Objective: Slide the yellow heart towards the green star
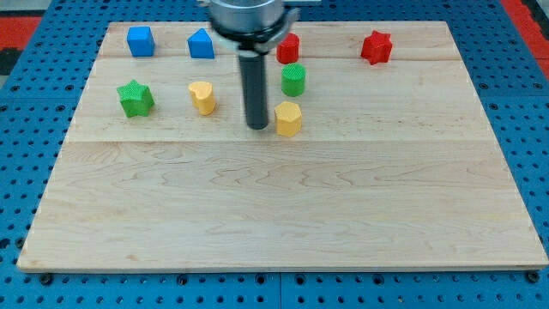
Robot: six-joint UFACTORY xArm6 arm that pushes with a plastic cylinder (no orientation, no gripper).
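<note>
The yellow heart [202, 97] lies on the wooden board at the upper left. The green star [135, 98] lies to its left, a block's width or so away. My tip [256, 127] stands on the board to the right of the heart, with a clear gap between them. It is close beside the left face of a yellow hexagonal block [289, 118].
A blue cube [140, 40] and a blue house-shaped block [201, 44] sit near the board's top edge. A red block [288, 49] and a green cylinder [293, 80] lie right of the rod. A red star [376, 47] sits at the top right.
</note>
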